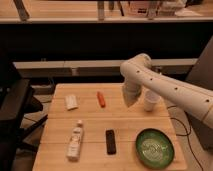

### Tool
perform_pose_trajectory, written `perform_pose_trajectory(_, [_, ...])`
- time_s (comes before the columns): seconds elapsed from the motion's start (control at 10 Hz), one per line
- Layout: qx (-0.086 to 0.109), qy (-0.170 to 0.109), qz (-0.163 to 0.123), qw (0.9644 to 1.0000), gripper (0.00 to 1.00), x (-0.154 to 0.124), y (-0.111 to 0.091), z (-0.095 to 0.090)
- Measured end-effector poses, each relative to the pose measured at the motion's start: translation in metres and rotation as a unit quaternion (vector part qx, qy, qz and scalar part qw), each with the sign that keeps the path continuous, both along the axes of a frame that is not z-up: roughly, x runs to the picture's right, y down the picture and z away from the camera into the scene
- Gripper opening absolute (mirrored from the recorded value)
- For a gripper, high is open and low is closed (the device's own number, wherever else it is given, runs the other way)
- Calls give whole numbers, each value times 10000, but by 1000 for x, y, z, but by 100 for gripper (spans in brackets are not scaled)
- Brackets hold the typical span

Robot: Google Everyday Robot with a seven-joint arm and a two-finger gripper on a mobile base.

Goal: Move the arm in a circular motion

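Observation:
The arm [170, 85], glossy white with thick rounded segments, reaches in from the right over the wooden table [90, 125]. Its elbow joint sits at the upper middle, and the last segment tapers downward to the gripper [130, 101], which hangs above the table's back right part, empty and shut. The gripper is just left of a small white cup [151, 100] and right of an orange-red object [101, 99].
On the table lie a white packet [71, 102] at the back left, a pale bottle [75, 141] lying at the front left, a black bar-shaped object [110, 141] in front, and a green bowl [154, 147] at the front right. A dark chair [15, 107] stands left.

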State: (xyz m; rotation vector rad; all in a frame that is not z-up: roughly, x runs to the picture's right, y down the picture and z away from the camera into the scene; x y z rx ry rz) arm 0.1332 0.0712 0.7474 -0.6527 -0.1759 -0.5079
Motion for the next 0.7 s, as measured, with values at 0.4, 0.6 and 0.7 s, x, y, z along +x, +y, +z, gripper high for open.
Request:
perform_pose_trajectory(0.4, [-57, -73, -84, 9999, 3, -13, 4, -5])
perform_pose_trajectory(0.6, [-90, -106, -130, 9998, 3, -12, 7, -5])
perform_pose_trajectory(0.7, [-112, -123, -149, 9997, 3, -12, 8, -5])
